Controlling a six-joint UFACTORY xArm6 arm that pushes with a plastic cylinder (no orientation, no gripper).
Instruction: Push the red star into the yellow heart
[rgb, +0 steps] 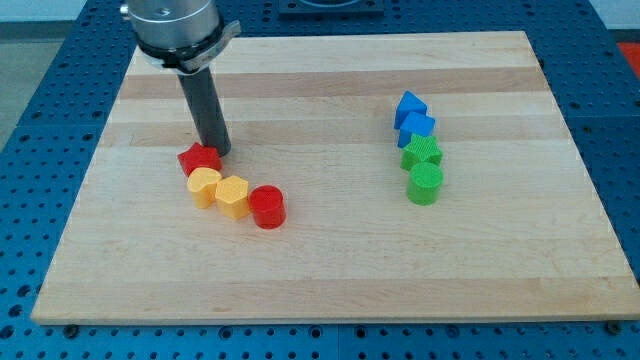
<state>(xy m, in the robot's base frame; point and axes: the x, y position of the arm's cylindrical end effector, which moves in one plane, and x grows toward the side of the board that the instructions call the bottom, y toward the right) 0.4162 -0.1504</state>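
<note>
one rod, with no jaws and holding nothing, rests my tip (218, 150) just right of the red star (198, 158). the star touches the yellow heart (204, 186) on its near side.

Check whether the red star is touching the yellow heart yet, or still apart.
Touching, as far as the view shows: the red star sits against the yellow heart with no board between them. My tip is at the star's right edge.
</note>
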